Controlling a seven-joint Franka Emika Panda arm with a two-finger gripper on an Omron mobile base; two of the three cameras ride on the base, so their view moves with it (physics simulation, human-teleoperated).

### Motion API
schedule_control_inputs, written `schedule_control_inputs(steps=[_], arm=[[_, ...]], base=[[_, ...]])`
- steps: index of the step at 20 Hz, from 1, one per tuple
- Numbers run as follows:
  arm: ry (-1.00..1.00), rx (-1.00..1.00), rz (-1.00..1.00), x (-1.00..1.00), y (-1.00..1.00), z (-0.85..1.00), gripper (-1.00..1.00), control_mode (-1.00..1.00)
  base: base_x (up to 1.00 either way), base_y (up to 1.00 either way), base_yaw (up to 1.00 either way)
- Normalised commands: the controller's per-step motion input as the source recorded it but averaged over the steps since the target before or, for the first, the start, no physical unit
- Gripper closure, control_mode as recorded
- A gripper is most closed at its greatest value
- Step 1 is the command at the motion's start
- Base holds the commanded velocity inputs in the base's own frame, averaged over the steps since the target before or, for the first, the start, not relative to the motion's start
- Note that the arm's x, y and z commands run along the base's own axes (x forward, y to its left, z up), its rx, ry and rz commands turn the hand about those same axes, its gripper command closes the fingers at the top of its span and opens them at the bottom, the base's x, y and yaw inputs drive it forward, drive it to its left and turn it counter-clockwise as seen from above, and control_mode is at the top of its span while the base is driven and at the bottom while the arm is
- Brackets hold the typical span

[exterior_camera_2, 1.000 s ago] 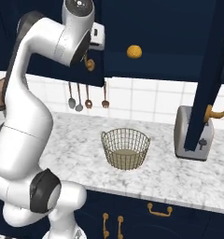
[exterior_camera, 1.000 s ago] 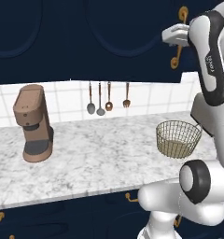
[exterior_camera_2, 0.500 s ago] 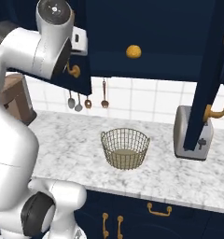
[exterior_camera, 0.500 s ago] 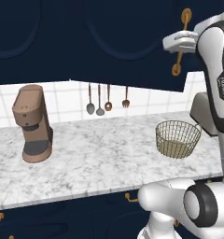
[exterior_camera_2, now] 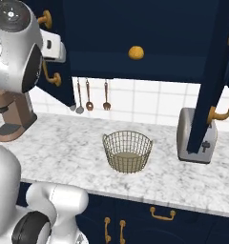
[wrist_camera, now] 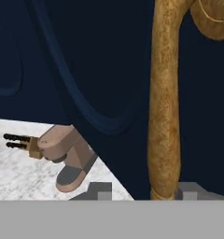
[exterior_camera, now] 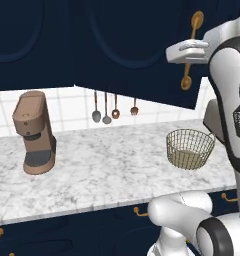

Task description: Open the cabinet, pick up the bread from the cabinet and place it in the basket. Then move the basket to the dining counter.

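The cabinet door (exterior_camera: 132,55) hangs swung out over the counter. My gripper (exterior_camera: 190,52) is at its long brass handle (exterior_camera: 186,80). In the hand view the handle (wrist_camera: 164,102) runs upright between my fingertips, close to the right one, with a gap on the left side; my gripper (wrist_camera: 144,191) is open around it. From the right base view, my gripper (exterior_camera_2: 53,55) sits at the door's edge, and the orange-golden bread (exterior_camera_2: 136,52) lies inside the open cabinet. The wire basket (exterior_camera_2: 128,151) (exterior_camera: 190,148) stands empty on the marble worktop below. The dining counter is out of view.
The cabinet's right door (exterior_camera_2: 214,71) also stands open, above a toaster (exterior_camera_2: 195,138). A brown coffee machine (exterior_camera: 34,132) (exterior_camera_2: 9,121) stands at the left of the worktop. Several utensils (exterior_camera: 106,107) hang on the tiled wall. Navy drawers with brass pulls (exterior_camera_2: 161,214) run below.
The left door has swung further out with my gripper at its handle, and the hand has moved left in the right base view. Basket and bread have not moved.
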Motion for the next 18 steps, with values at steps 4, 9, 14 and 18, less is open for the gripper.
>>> schedule_control_inputs(steps=[4, 9, 14, 18], arm=[[0.0, 0.0, 0.0, -0.61, 1.0, -0.04, 1.0, -1.0], [0.0, 0.0, 0.0, -0.54, 1.0, -0.09, 1.0, -1.0], [0.0, 0.0, 0.0, -0.47, 1.0, -0.12, 1.0, -1.0], [0.0, 0.0, 0.0, -0.41, 1.0, -0.07, 1.0, -1.0]], base=[[0.0, 0.0, 0.0], [0.0, 0.0, 0.0], [0.0, 0.0, 0.0], [0.0, 0.0, 0.0]])
